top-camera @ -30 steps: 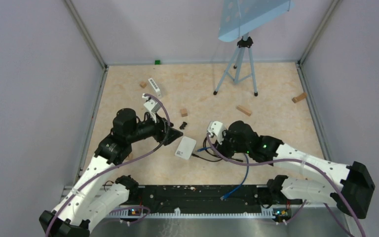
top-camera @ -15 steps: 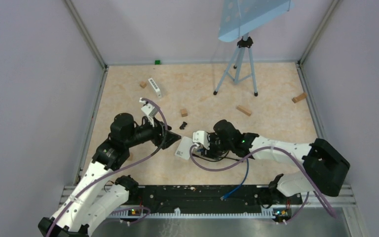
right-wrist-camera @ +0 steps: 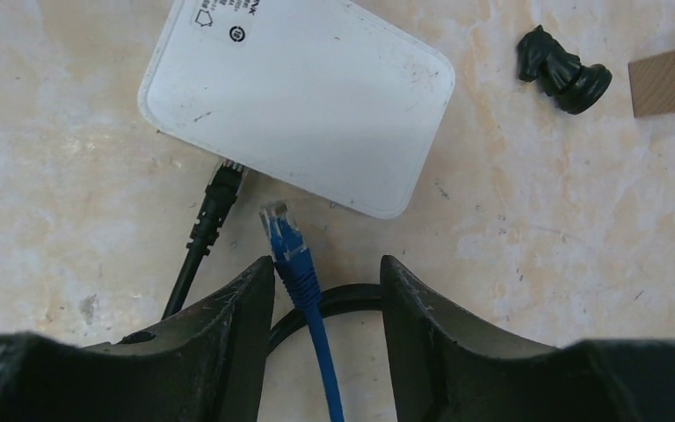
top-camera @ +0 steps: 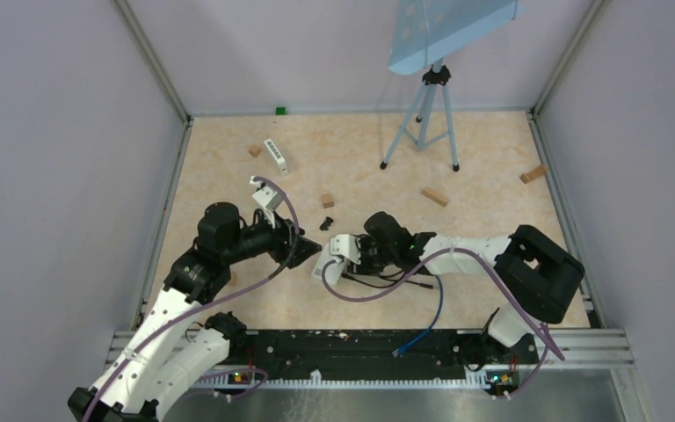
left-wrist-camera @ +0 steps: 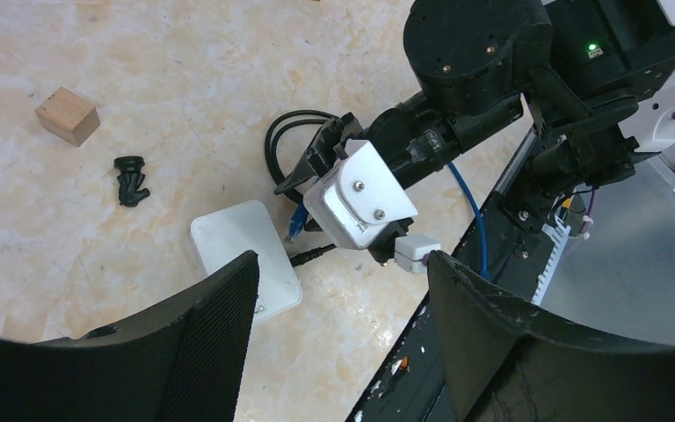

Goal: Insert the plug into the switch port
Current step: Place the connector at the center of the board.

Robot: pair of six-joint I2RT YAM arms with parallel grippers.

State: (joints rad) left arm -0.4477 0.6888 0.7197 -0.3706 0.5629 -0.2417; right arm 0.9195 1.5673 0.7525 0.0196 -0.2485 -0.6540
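The white switch point(right-wrist-camera: 303, 97) lies flat on the table, its port edge facing my right gripper point(right-wrist-camera: 327, 268). The blue plug point(right-wrist-camera: 279, 230) on its blue cable lies between the right fingers, resting against the left finger point(right-wrist-camera: 228, 325), a little short of the switch edge. The jaws stand apart, with a gap on the plug's right side. A black network cable point(right-wrist-camera: 206, 233) is plugged into the switch just left of the plug. My left gripper point(left-wrist-camera: 343, 264) hovers open over the switch point(left-wrist-camera: 242, 251), holding nothing. In the top view both grippers point(top-camera: 309, 249) point(top-camera: 344, 261) meet at the switch point(top-camera: 321, 266).
A black chess knight point(right-wrist-camera: 562, 70) and a wooden block point(right-wrist-camera: 668, 81) lie just beyond the switch. Further blocks point(top-camera: 434, 196) point(top-camera: 533, 174), a white strip point(top-camera: 275, 156) and a tripod point(top-camera: 422, 114) stand farther back. The black rail point(top-camera: 360, 347) runs along the near edge.
My right arm has swung left, bringing its gripper up to the switch with the plug between its fingers, and its jaws have narrowed slightly. The left gripper has dropped a little toward the switch.
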